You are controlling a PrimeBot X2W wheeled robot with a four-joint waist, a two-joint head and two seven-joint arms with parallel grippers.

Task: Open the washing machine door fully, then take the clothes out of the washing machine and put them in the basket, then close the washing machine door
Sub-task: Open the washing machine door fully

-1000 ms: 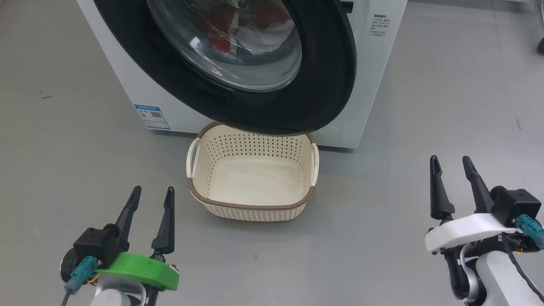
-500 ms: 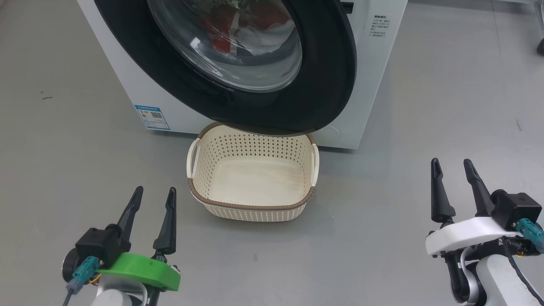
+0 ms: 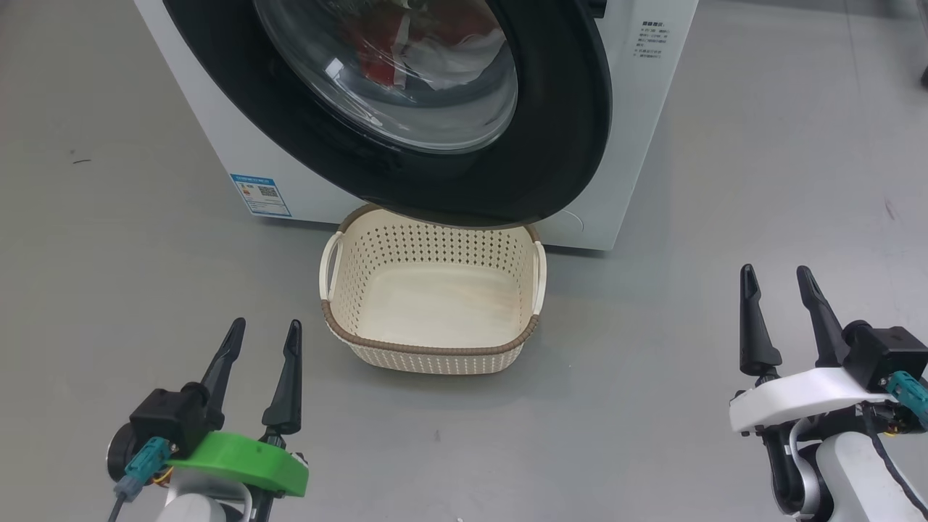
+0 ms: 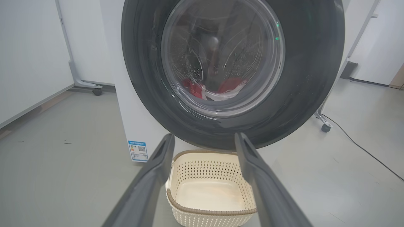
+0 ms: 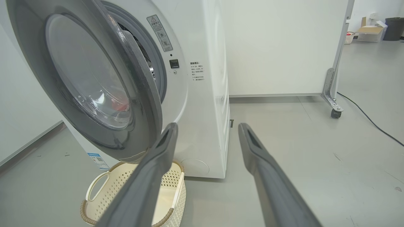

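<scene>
The washing machine [image 3: 638, 130] stands at the top of the head view, its black-framed door [image 3: 565, 145] ajar by a small gap that shows in the right wrist view beside the door [image 5: 135, 94]. Red and white clothes [image 3: 406, 51] lie in the drum behind the glass, also visible as clothes [image 4: 217, 90] in the left wrist view. The cream basket [image 3: 435, 351] sits empty on the floor under the door's lower edge. My left gripper [image 3: 262, 330] is open at the lower left, my right gripper [image 3: 777, 275] open at the lower right, both well short of the machine.
Grey floor [image 3: 109, 275] spreads on both sides of the basket. A white partition on castors [image 5: 335, 113] stands right of the machine, with a black cable [image 5: 372, 124] trailing across the floor. A blue label [image 3: 261, 194] marks the machine's lower left front.
The camera has shifted slightly, so the whole picture sits a little differently. Both grippers stay open, low and almost still; the door and basket have not moved.
</scene>
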